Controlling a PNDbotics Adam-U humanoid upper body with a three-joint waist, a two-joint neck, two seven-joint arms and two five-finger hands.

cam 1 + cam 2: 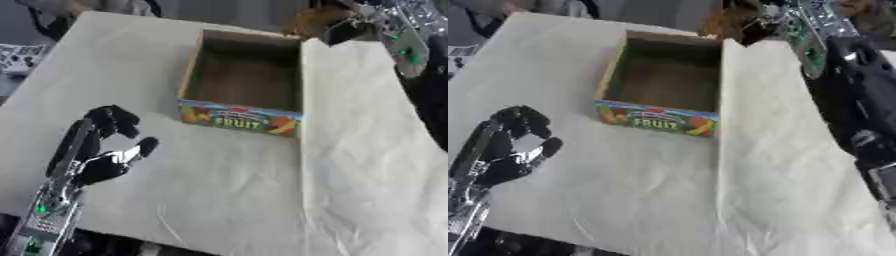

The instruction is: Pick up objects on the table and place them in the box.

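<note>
Beside the box (242,80), left hand (96,147) half-curled, empty.

The left hand (98,145) was black, with thick rounded fingertips and a pale silver patch just behind the thumb's tip. Behind it ran a silver-grey forearm carrying a small green light. The right arm (859,85) was glossy black, with a silver section and green-lit electronics.
</note>
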